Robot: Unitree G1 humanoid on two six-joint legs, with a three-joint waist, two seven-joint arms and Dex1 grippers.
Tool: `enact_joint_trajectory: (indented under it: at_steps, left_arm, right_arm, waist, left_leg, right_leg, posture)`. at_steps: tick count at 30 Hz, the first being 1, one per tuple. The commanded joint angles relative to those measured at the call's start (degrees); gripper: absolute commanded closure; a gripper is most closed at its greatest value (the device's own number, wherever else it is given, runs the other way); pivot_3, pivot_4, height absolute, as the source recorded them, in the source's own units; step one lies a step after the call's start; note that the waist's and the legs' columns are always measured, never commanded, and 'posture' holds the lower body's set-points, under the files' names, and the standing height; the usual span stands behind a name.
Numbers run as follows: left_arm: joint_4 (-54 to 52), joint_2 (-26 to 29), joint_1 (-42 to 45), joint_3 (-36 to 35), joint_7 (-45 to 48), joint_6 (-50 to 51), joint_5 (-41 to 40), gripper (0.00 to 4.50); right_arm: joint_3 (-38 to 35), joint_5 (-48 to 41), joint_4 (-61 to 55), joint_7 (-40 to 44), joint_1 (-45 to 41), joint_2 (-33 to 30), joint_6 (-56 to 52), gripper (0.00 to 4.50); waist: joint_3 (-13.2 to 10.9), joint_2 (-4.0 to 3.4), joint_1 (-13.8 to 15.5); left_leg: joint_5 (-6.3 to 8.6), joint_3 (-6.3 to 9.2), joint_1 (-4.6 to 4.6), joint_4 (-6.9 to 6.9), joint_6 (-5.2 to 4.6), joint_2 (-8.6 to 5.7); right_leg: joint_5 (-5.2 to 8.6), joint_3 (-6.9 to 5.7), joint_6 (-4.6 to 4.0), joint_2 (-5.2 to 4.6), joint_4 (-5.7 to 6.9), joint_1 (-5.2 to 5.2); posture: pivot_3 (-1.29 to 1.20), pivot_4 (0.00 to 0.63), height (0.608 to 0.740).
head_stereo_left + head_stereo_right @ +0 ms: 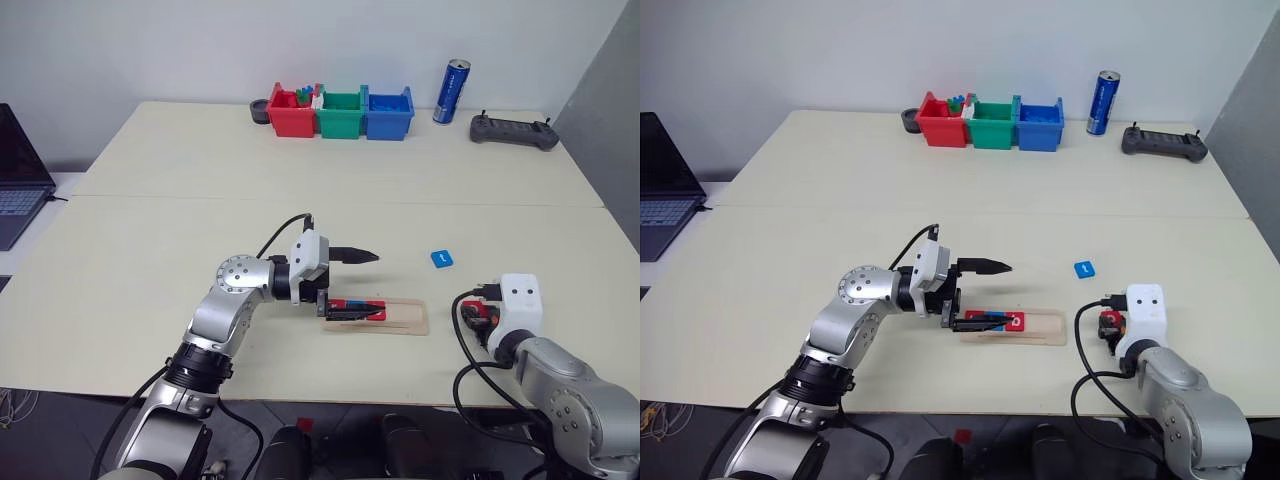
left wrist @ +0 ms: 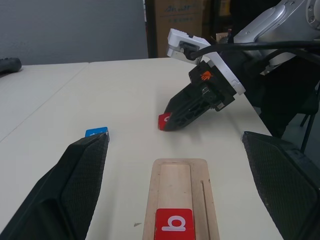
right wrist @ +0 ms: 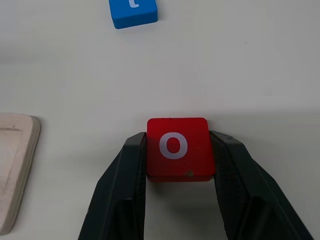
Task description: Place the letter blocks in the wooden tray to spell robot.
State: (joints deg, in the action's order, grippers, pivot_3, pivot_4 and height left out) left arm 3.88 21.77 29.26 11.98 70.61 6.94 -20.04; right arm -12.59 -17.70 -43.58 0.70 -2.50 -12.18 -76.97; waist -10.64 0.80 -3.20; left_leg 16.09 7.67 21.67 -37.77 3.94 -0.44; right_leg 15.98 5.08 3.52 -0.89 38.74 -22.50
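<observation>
**Right jaws pinching red "o" block; tray partly filled**

Your right gripper has its jaws pressed against both sides of a red "o" block, low over the desk just beside the right end of the wooden tray. Whether the block rests on the desk or is lifted, you cannot tell.

Your left gripper points level along the tray, jaws spread wide, 1 finger above the tray and 1 at its near-left portion.

The tray lies flat near the front edge of the desk. In it you have a red "b" block and further blocks to its left, partly hidden by the finger. The right end of the groove is bare.

A blue "t" block lies on the desk beyond the tray's right end, apart from it.
</observation>
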Motion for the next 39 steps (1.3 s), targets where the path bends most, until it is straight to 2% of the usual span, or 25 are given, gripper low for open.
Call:
enact_joint_trajectory:
  at_steps: [1,6,9,15,19,21,23,27,31,35,39]
  left_arm:
    - [-0.9,0.0,0.4,-0.2,0.0,-1.1,-0.1,0.0]
    - [-0.8,-0.1,0.5,-0.3,-0.2,-0.9,-0.1,0.0]
    - [-0.7,-0.2,0.5,-0.2,-0.3,-1.2,0.1,0.0]
    - [-0.3,-0.4,0.4,-0.1,-0.2,-1.6,0.3,0.0]
    - [0.3,-0.7,0.8,-0.1,0.0,-1.9,0.3,0.0]
    - [0.8,-0.9,1.2,0.1,0.1,-2.2,0.4,0.0]
    - [1.4,-1.1,1.5,0.3,0.7,-2.9,0.7,0.0]
    - [2.8,-1.0,1.9,0.6,2.0,-4.3,1.1,0.0]
    - [3.2,-0.9,2.3,0.5,2.4,-4.5,1.1,0.0]
    - [2.8,-0.9,2.2,0.6,2.2,-4.3,1.3,0.0]
    - [2.4,-0.7,2.1,0.5,1.8,-4.0,1.3,0.0]
  right_arm:
    - [1.0,-0.9,-0.9,0.9,-0.1,1.3,-1.5,2.69]
    - [0.5,-1.5,-2.1,3.9,-0.5,-1.2,-0.9,1.01]
    - [-2.2,-1.6,-1.6,5.4,-1.4,-3.2,-0.6,0.03]
    - [-6.5,-3.3,-3.7,7.7,-7.2,-5.4,-3.0,0.03]
    - [-7.2,-7.1,-2.4,15.3,-11.7,-11.6,0.2,0.03]
    - [-7.2,-10.7,-0.8,25.0,-10.0,-16.7,7.8,0.03]
    - [-6.0,-10.1,2.5,37.3,-4.2,-23.9,20.7,0.03]
    - [-2.2,-2.6,17.1,55.8,5.0,-34.7,49.3,0.03]
    - [1.3,-1.2,29.2,62.5,3.4,-37.7,58.5,0.03]
    - [5.9,1.2,38.1,64.4,-0.5,-36.7,64.3,0.03]
    - [8.6,1.9,43.7,65.1,-3.4,-35.6,65.7,0.03]
  waist:
    - [0.0,0.0,0.0]
    - [0.0,0.0,0.0]
    - [0.0,0.0,0.0]
    - [0.0,0.0,0.0]
    - [0.0,0.0,0.1]
    - [0.0,0.01,0.1]
    - [0.0,0.03,0.5]
    - [-0.1,0.07,0.9]
    - [-0.1,0.1,0.5]
    - [-0.1,0.1,0.3]
    - [-0.1,0.1,0.4]
  left_leg:
    - [0.0,0.0,0.0,0.0,0.0,0.0]
    - [0.0,0.02,0.01,0.0,0.0,0.0]
    - [0.0,0.01,0.02,0.0,0.0,-0.01]
    - [0.0,0.0,0.03,0.01,0.0,0.0]
    - [0.0,0.01,0.08,0.0,0.0,-0.01]
    - [0.0,0.01,0.11,0.02,-0.01,-0.02]
    - [0.01,0.03,0.16,0.05,-0.01,-0.02]
    - [0.14,0.03,0.13,0.06,-0.24,-0.03]
    - [0.14,-0.17,0.1,-0.01,-0.25,-0.08]
    - [0.14,-0.14,0.07,-0.04,-0.24,-0.05]
    - [0.14,-0.1,0.09,-0.05,-0.24,-0.07]
  right_leg:
    - [0.0,0.0,0.0,0.0,0.0,0.0]
    - [0.0,-0.02,0.0,0.0,-0.02,-0.01]
    - [0.0,-0.02,0.0,0.0,-0.02,-0.01]
    - [0.0,-0.02,0.0,0.0,-0.01,-0.04]
    - [0.0,-0.03,0.0,0.0,-0.03,-0.07]
    - [0.0,-0.05,0.0,-0.01,-0.1,-0.08]
    - [0.01,-0.11,0.01,-0.02,-0.2,-0.06]
    - [-0.02,-0.23,0.11,-0.07,-0.74,0.25]
    - [-0.11,-0.02,0.24,-0.16,-0.76,0.24]
    - [-0.11,-0.02,0.23,-0.12,-0.7,0.24]
    - [-0.12,-0.02,0.22,-0.13,-0.7,0.24]
  posture:
    - [0.0,0.15,0.74]
    - [0.0,0.15,0.74]
    - [0.0,0.15,0.74]
    - [0.0,0.15,0.74]
    - [0.0,0.15,0.74]
    - [0.0,0.15,0.74]
    - [0.0,0.15,0.74]
    - [0.0,0.15,0.74]
    - [0.0,0.15,0.74]
    - [0.0,0.15,0.74]
    - [0.0,0.15,0.74]
